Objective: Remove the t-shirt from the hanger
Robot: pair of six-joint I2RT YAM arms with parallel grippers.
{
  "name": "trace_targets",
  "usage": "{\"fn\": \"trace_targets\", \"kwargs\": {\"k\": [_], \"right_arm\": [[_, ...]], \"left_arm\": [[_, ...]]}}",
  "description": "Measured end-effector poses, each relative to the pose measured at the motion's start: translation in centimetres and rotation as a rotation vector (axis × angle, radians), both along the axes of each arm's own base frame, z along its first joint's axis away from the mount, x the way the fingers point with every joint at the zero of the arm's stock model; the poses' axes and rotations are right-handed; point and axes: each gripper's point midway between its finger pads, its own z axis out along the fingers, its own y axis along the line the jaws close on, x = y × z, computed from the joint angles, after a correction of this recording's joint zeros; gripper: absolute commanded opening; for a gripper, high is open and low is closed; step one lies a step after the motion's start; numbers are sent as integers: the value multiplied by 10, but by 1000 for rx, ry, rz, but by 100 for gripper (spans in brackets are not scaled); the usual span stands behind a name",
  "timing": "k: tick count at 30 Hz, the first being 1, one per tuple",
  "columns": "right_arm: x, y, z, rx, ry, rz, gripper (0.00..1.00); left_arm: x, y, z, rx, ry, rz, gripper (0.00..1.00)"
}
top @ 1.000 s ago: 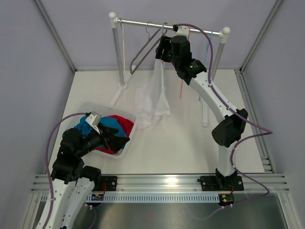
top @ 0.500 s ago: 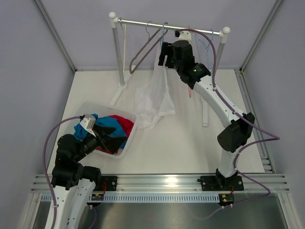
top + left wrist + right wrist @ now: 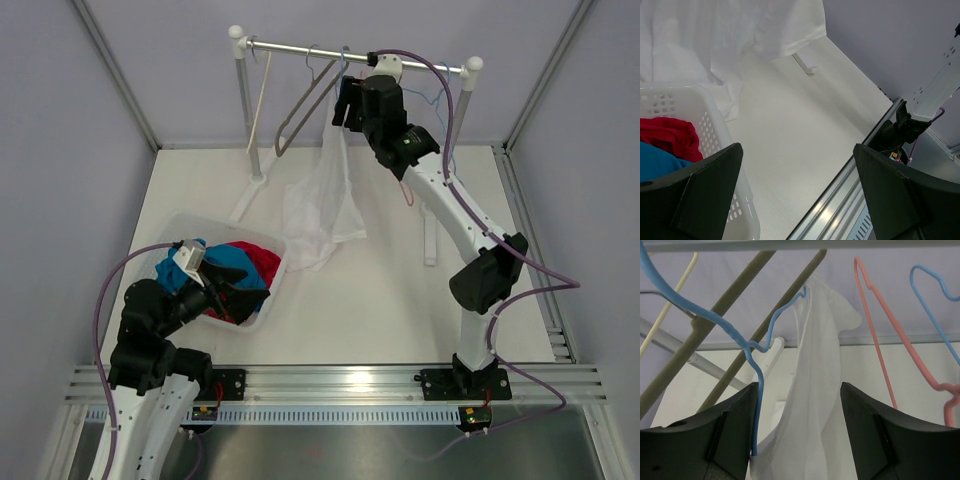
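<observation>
A white t-shirt [image 3: 322,200] hangs from a blue hanger [image 3: 752,347] on the metal rail [image 3: 350,55], its hem trailing on the table. In the right wrist view the t-shirt [image 3: 820,390] hangs between the fingers. My right gripper [image 3: 345,108] is open just under the rail, its jaws either side of the shirt's top and the blue hanger's arm. My left gripper [image 3: 235,290] is open and empty over the basket's near right corner; the left wrist view shows the shirt's hem [image 3: 740,35] ahead.
A white plastic basket [image 3: 268,300] holds red and blue clothes at the left. The rail also carries a grey hanger [image 3: 300,105], a cream hanger [image 3: 260,95], a pink hanger [image 3: 875,340] and another blue hanger [image 3: 935,305]. The rack's white posts [image 3: 245,110] stand at the back.
My right gripper has shifted around the shirt's top under the rail, dipping and rising again. My left gripper stayed over the basket and moved little.
</observation>
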Motion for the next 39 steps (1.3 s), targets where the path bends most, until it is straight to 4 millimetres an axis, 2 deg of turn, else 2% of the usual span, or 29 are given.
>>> {"fn": "trace_targets", "kwargs": {"k": [6, 12, 17, 22, 26, 29, 37, 39], "right_arm": [[13, 7, -5, -10, -4, 0, 67], [16, 8, -10, -37, -3, 4, 54], [16, 6, 8, -41, -43, 7, 53], [16, 5, 38, -31, -106, 10, 48], [18, 6, 47, -33, -128, 10, 47], [22, 8, 42, -42, -124, 13, 43], [32, 14, 15, -75, -77, 18, 24], [32, 15, 11, -80, -68, 19, 12]], "left_arm": [[-2, -2, 0, -1, 2, -15, 99], [-3, -3, 0, -1, 2, -19, 99], [-2, -3, -1, 0, 11, -20, 99], [-1, -3, -3, 1, 16, -21, 99], [-2, -3, -3, 1, 16, -22, 99], [-1, -4, -3, 2, 19, -23, 99], [-1, -4, -4, 2, 23, -23, 99], [-1, -4, -4, 2, 23, -23, 99]]}}
